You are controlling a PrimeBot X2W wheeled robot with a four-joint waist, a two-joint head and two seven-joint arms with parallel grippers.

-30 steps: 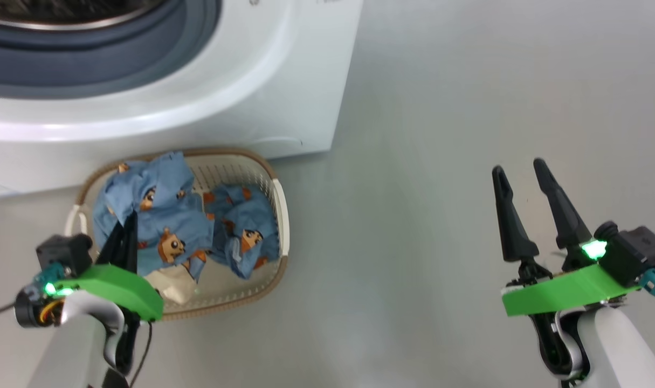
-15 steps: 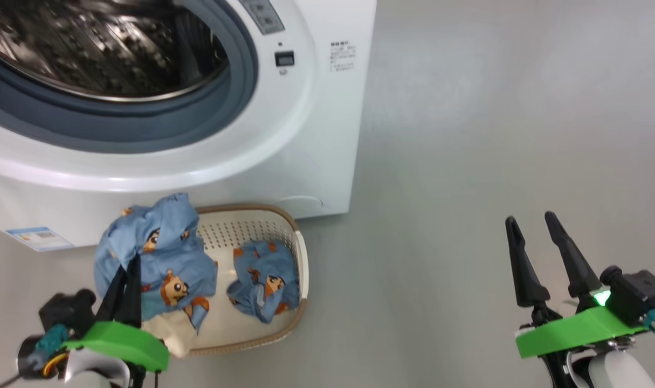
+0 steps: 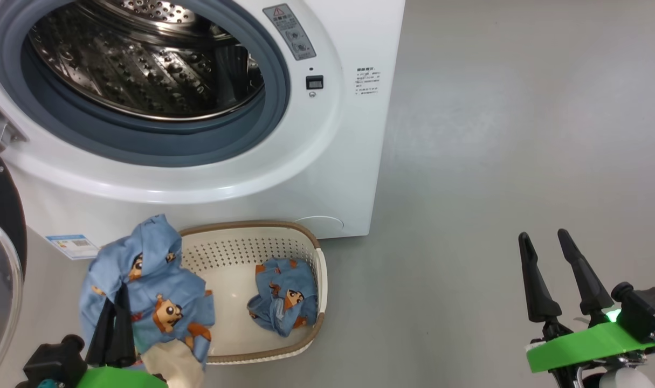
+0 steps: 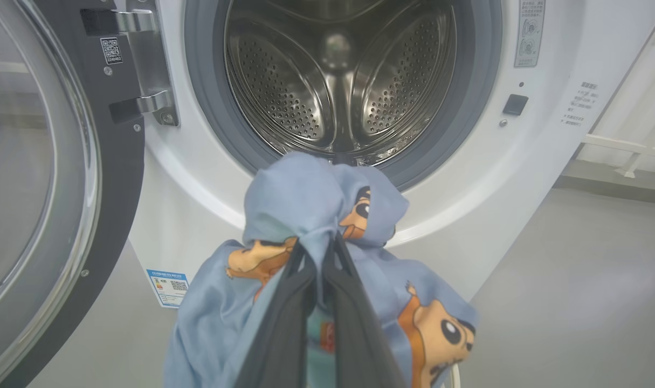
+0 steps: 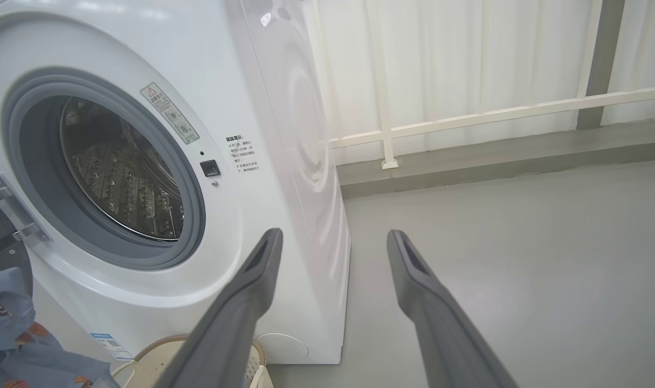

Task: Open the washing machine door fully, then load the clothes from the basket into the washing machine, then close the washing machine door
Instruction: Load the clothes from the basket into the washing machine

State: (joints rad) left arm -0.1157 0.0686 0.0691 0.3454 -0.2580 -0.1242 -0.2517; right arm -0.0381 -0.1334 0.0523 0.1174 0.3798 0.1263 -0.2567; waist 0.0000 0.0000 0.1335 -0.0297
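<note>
Since the earlier frame my head camera has tilted up, so more of the machine is in the picture. The real change is that the first garment, which lay inside the basket, is now lifted clear of its left side.

At the far left the washing machine door (image 4: 36, 161) stands swung wide open on its hinge, out of the way of the opening. Next to it, the left hand (image 4: 317, 248) has its fingers pressed together on the first garment (image 3: 149, 280), a light-blue cloth with cartoon faces. The cloth bunches above the fingertips and hangs down around them in loose folds. Just to the right, the basket (image 3: 252, 229) sits on the floor (image 3: 494, 134) against the front of the washing machine (image 3: 349, 161), with the second garment (image 3: 284, 296) crumpled in its right end.

The relation that matters is this: the drum (image 4: 338, 81) lies ahead of and above the left hand, almost straight over the fingertips in the left wrist view. I judge the next move is forward and up, over the grey gasket (image 3: 273, 118). The hanging tail of the cloth may catch on its lower lip.

The right hand (image 3: 543, 235) waits well apart on the right, fingers spread and holding nothing, so the left arm is clearly nearer.
</note>
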